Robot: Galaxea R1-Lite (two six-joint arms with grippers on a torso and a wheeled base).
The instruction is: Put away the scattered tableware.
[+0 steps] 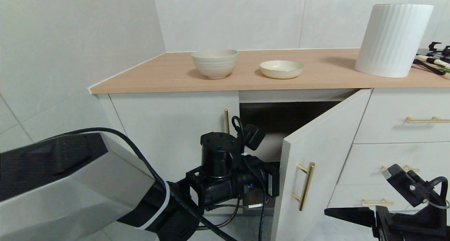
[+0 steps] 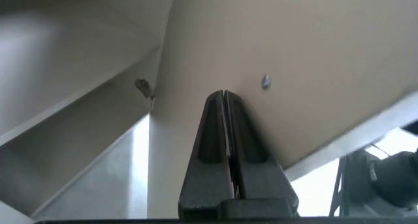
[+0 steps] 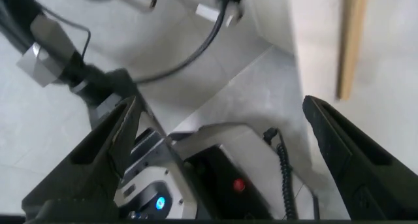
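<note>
A cream ribbed bowl [image 1: 214, 63] and a shallow cream dish [image 1: 281, 69] stand on the wooden countertop [image 1: 147, 77], apart from each other. Below them a cabinet door [image 1: 321, 146] with a gold handle [image 1: 305, 186] stands ajar. My left arm's wrist [image 1: 225, 163] is low in front of the opening, its tip hidden behind the door. My left gripper [image 2: 224, 103] is shut, empty, its tips against the door's inner face [image 2: 294, 54]. My right gripper [image 3: 222, 126] is low, outside the door near the handle [image 3: 349, 41], open wide and holding nothing.
A tall white ribbed canister [image 1: 393, 39] stands at the counter's right, with several black-handled utensils [image 1: 433, 60] beyond it. Drawers with gold handles [image 1: 427, 120] are right of the door. A closed door [image 1: 175, 132] is to the left. Tiled wall bounds the left side.
</note>
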